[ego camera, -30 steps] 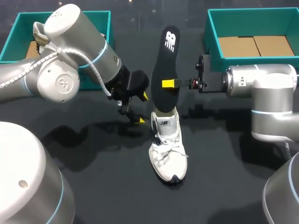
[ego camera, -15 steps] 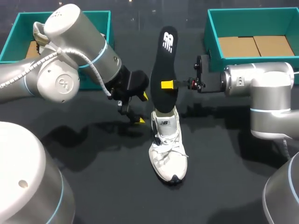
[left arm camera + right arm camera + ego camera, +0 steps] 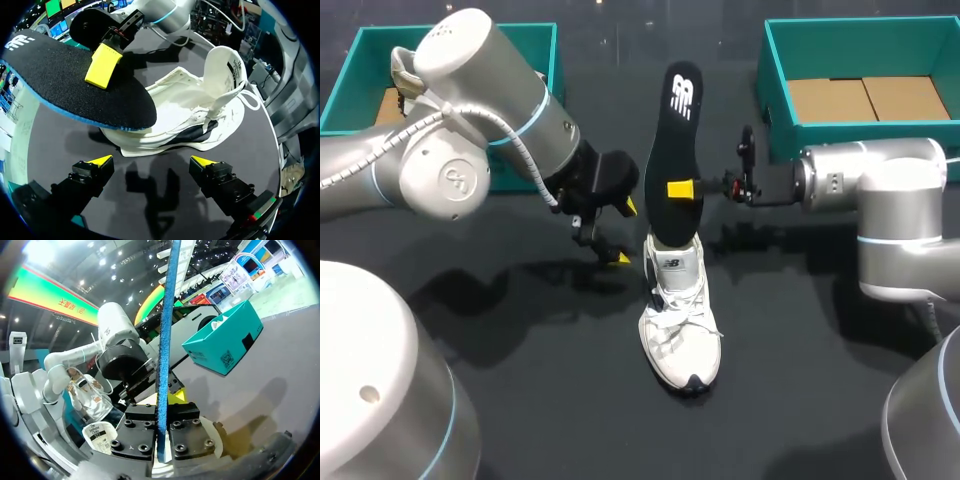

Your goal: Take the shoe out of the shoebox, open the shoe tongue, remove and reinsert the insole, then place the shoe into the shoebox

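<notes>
Our right gripper is clamped on the black insole near its middle. One yellow tip lies flat on the face we see in the head view. In the right wrist view the two fingers press the insole's blue edge from both sides. The insole stands nearly upright in the centre of the head view, with its printed end toward the top of the frame. Its lower end meets the heel opening of the white shoe. We cannot tell whether the two touch.

Our left gripper hangs just left of the insole with its fingers spread and nothing between them. In the left wrist view the shoe stands on its sole ahead of this gripper, apart from both tips, with its tongue lifted. The insole reaches over the shoe's opening.

The gap between the left gripper and the insole is narrow. The widest stretch of dark table that shows lies to the lower left of the shoe, crossed by the left arm's shadow.

The teal shoebox sits at the upper right of the head view, well apart from the shoe and just behind the right arm's wrist. A second teal box sits at the upper left, partly behind the left arm.
</notes>
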